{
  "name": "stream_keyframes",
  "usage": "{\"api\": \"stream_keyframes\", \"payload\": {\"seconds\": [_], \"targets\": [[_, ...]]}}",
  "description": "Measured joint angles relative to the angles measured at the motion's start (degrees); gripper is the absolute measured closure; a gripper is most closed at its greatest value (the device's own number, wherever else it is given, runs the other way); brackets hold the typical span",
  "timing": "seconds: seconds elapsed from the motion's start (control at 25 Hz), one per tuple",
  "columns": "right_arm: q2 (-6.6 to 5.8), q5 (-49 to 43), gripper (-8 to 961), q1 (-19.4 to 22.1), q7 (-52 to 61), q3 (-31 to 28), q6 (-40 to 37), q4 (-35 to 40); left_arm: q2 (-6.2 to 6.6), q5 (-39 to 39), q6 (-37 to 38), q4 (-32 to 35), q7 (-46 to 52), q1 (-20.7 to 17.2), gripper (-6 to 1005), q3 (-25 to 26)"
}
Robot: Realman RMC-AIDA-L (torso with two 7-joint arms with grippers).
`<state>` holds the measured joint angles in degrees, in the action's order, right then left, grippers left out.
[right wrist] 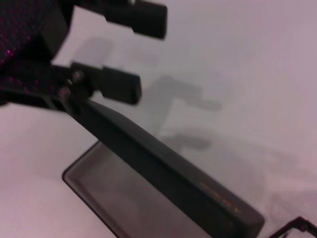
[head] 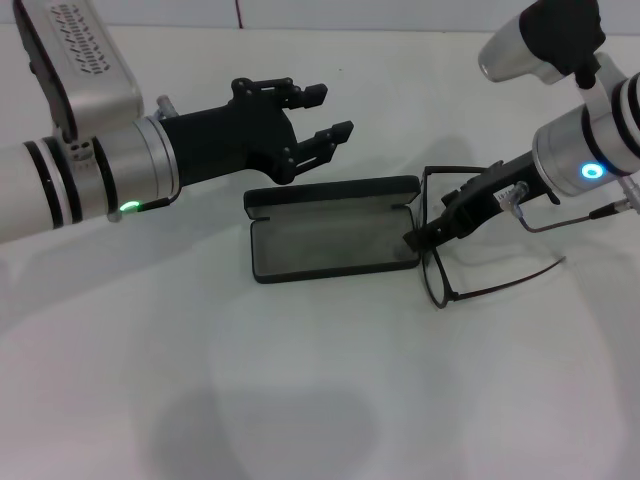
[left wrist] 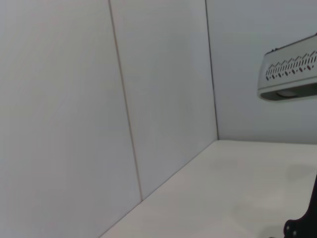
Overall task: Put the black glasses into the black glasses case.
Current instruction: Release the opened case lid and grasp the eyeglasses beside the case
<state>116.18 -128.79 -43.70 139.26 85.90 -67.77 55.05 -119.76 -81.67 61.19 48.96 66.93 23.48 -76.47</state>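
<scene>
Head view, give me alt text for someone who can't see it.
The right gripper holds the black glasses beside the open black glasses case on a white table. The left gripper hovers open behind the case.

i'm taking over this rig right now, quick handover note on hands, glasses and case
Left hand: open, holding nothing, hovering above the back edge of the case lid.
Right hand: shut on the black glasses at the frame front, low beside the case's right end.
Black glasses case: open on the white table, lid standing up at the back, grey lining showing, nothing in it.
Glasses: outside the case, temple arms unfolded and trailing to the right.
Done: glasses grasped, case open.
Left: move the glasses over the tray, lay them in and release; the arms probably need folding to fit.
</scene>
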Motion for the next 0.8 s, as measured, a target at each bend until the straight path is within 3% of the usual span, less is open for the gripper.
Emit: {"api": "stream_keyframes", "payload": {"seconds": [0.28,0.48,0.8], "targets": [[-0.19,-0.1,135,-0.6,0.2,-0.3,1.1,-2.4,0.12,-0.3,-2.4,-0.2,-0.4,-0.2,514,0.1],[-0.62,-3.0,365,-0.1,1.9,-0.5,0.8,-2.3,0.14,-0.3,-2.6,-0.2,-0.4,-0.5,514,0.1],[-0.79,-10.6,481,0.1,6.2,-1.9,-2.1,-1.6,0.01,-0.3,-2.6,-0.3,-0.4,-0.7,514,0.0]]}}
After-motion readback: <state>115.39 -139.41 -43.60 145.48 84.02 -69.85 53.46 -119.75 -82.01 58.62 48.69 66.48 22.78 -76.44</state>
